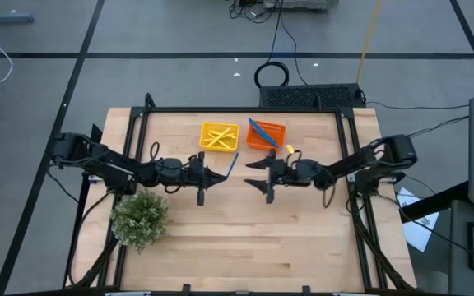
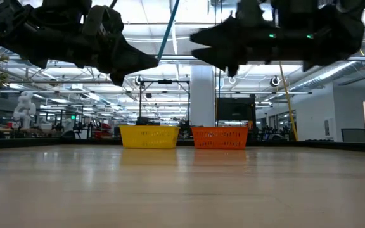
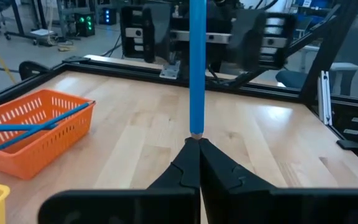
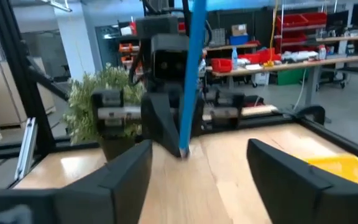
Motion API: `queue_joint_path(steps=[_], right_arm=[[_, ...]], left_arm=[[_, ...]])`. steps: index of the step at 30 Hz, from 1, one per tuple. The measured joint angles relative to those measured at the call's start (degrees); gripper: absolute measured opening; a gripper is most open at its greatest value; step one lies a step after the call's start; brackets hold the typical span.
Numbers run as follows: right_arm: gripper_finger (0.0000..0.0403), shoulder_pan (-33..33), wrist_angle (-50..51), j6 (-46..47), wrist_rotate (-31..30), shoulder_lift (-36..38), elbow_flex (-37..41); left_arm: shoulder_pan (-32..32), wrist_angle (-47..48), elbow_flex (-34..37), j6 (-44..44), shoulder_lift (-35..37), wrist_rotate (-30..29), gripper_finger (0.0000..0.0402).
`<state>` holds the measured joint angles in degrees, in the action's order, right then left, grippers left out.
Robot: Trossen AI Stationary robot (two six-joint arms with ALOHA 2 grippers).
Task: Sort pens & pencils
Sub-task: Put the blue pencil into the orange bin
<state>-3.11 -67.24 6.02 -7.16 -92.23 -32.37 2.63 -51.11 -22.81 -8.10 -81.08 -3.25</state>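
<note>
We see the left pincer pinching a thin bright blue pen above the bench's middle, while the right pincer, fingers spread, faces it close by.

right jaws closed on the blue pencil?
No: in the right wrist view the right gripper has its jaws wide apart, and the blue pencil is held by the left gripper.

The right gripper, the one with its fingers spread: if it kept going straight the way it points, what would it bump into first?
Most likely the blue pencil, held upright by the shut left gripper, which faces the right gripper across a gap. The left arm's body sits right behind it, though depth is hard to judge.
</note>
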Motion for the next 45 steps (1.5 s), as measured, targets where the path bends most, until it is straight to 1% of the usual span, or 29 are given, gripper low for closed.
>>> queue_joint_path(steps=[3, 7, 10, 13, 19, 22, 25, 28, 31, 32, 33, 35, 38, 41, 45], right_arm=[[0.0272, 0.0, -0.48, -0.24, 0.0, -3.91, -5.1], [0.0288, 0.0, -0.93, 0.94, 0.0, -8.58, -10.43], [0.0289, 0.08, -2.22, 1.2, -0.07, -11.47, -13.14], [0.0284, 0.09, -3.8, 1.22, -0.11, -12.7, -13.99], [0.0267, 0.11, -8.02, 1.23, -0.55, -12.71, -13.88], [0.0241, 0.11, -8.78, 1.22, -0.59, -12.66, -13.87], [0.0195, 0.11, -8.37, 1.24, -0.63, -12.68, -13.87], [0.0129, 0.11, -7.98, 2.7, -0.7, -12.68, -13.87], [0.0045, 0.11, -7.89, 3.2, -0.77, -12.68, -13.87], [0.0023, 0.11, -7.87, 3.06, -1.09, -12.68, -13.87], [0.0016, 0.09, -7.76, 2.67, -1.89, -12.68, -13.87], [0.0017, -0.03, -7.41, 2.49, -3.12, -12.68, -13.87], [0.0012, -0.02, -6.62, 2.37, -3.13, -12.51, -13.87], [0.0011, 0.03, -2.4, 0.87, -3.37, -10.85, -13.7], [0.0011, 0.02, 7.88, -0.83, -3.58, -4.47, -12.38]], left_arm=[[0.12, -0.03, 0.0, -0.19, 0.0, 0.01, 0.0], [0.23, 0.1, 0.0, -1.04, 0.0, 0.12, 0.0], [0.65, 1.0, 0.0, -1.06, -0.01, 0.39, 0.0], [0.94, 1.7, 0.0, -1.07, -0.02, 0.51, 0.0], [0.92, 3.93, 0.0, -1.02, -0.02, 1.13, 0.0], [0.94, 4.44, 0.0, -1.01, -0.02, 0.81, 0.0], [0.92, 4.42, 0.0, -1.04, -0.02, 0.57, 0.0], [0.92, 4.44, 0.0, -1.05, -0.02, 0.42, 0.0], [0.92, 4.46, 0.0, -1.05, -0.02, 0.42, 0.0], [0.92, 4.46, 0.0, -1.05, -0.02, 0.32, 0.0], [0.92, 4.54, 0.0, -1.01, -0.02, 0.13, 0.0001], [0.9, 4.68, 0.0, -0.35, -0.06, 0.07, 0.0005], [0.91, 4.79, 0.0, 0.02, -0.07, 0.07, 0.0023], [0.92, 5.67, 0.0, -0.13, 1.3, 0.21, 0.0055], [0.94, 12.59, 0.0, -1.03, 6.72, 0.26, 0.0105]])
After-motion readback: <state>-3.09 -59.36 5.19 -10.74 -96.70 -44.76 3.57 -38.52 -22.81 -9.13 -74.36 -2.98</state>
